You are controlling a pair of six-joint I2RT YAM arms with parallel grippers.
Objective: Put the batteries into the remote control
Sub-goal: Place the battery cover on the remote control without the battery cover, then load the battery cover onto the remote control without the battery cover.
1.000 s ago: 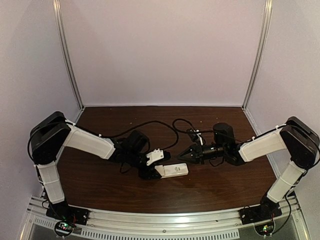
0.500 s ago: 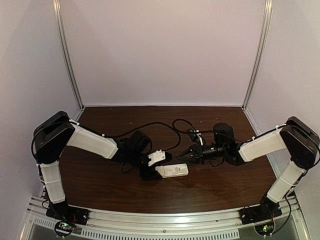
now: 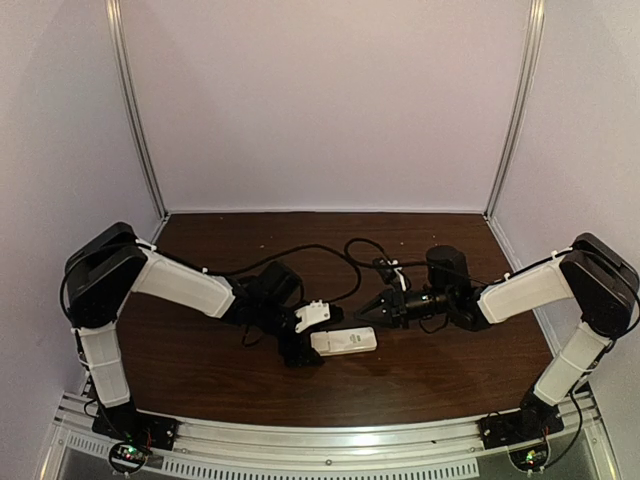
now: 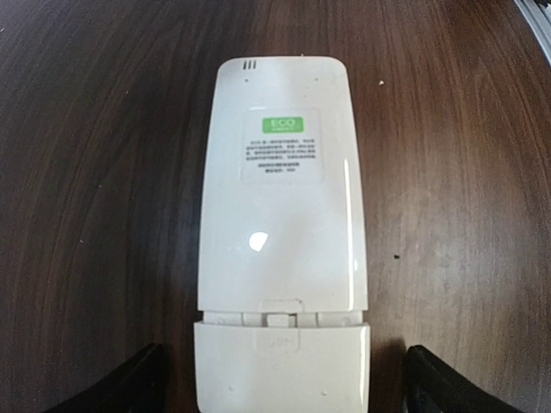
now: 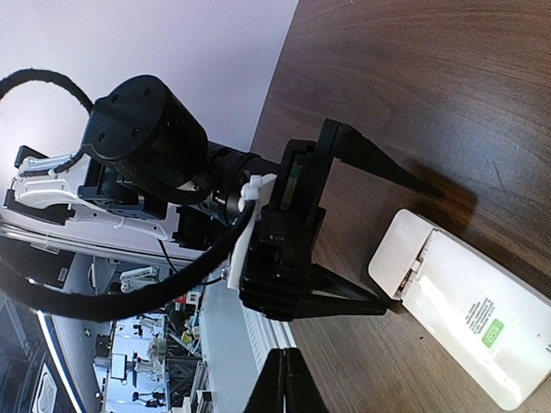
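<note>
White remote control lies back-up on table. Our left gripper stands apart, straddling battery cover end. Right gripper pinched together, hovering near other end. We should clamp sides squarely, leaving cover free to slide. Batteries unseen.

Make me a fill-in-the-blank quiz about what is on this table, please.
1. The remote control lies with its ___ side up.
2. The ECO badge on it is coloured ___.
3. The left end effector is ___, one finger on each side of the remote control.
4. The right end effector is ___, pointing toward the remote control.
Missing words: back, green, open, shut.
</note>
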